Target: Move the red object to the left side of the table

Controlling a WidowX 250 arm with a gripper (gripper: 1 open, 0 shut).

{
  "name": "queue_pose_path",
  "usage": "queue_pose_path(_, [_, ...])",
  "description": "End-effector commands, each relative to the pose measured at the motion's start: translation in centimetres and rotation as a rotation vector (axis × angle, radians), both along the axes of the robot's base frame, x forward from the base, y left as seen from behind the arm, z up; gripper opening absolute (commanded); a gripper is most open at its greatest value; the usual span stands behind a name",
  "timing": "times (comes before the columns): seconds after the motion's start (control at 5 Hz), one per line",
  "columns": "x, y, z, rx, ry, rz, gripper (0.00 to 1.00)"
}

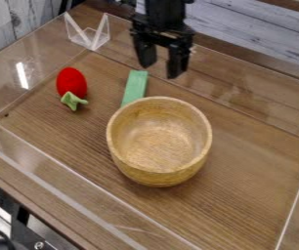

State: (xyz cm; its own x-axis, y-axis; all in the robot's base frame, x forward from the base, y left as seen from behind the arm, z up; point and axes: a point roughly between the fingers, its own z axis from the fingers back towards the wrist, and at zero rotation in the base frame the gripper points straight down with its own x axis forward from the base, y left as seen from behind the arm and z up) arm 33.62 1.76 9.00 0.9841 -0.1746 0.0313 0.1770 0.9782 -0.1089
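Note:
The red object (71,81), a small rounded toy fruit with a green leafy stem at its lower end, lies on the brown wood-grain table (61,132) toward the left. My black gripper (160,66) hangs well to its right at the back of the table, pointing down with its two fingers spread open and nothing between them. It hovers just above the far end of a flat green strip (135,89).
A large wooden bowl (159,140) stands in the middle, right in front of the green strip. Clear acrylic walls edge the table, with a small clear stand (87,33) at the back left.

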Motion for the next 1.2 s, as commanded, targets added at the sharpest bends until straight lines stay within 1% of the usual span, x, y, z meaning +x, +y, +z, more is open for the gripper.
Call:
queue_pose_path(0.0, [0.6, -3.5, 2.9, 0.007, -0.070, 0.009, 1.00])
queue_pose_path(0.2, [0.7, -5.1, 3.4, 0.008, -0.079, -0.037, 1.00])
queue_pose_path(0.4, [0.4, -5.1, 4.4, 0.015, -0.091, -0.043, 1.00])
queue_pose_path(0.6, [-1.1, -4.5, 5.1, 0.028, -0.090, 0.038, 1.00])
queue_pose_path(0.8, [-2.3, -4.1, 5.1, 0.036, -0.105, 0.090, 1.00])
queue_pose_path(1.0, [-2.1, -3.8, 5.7, 0.043, -0.109, 0.113, 1.00])
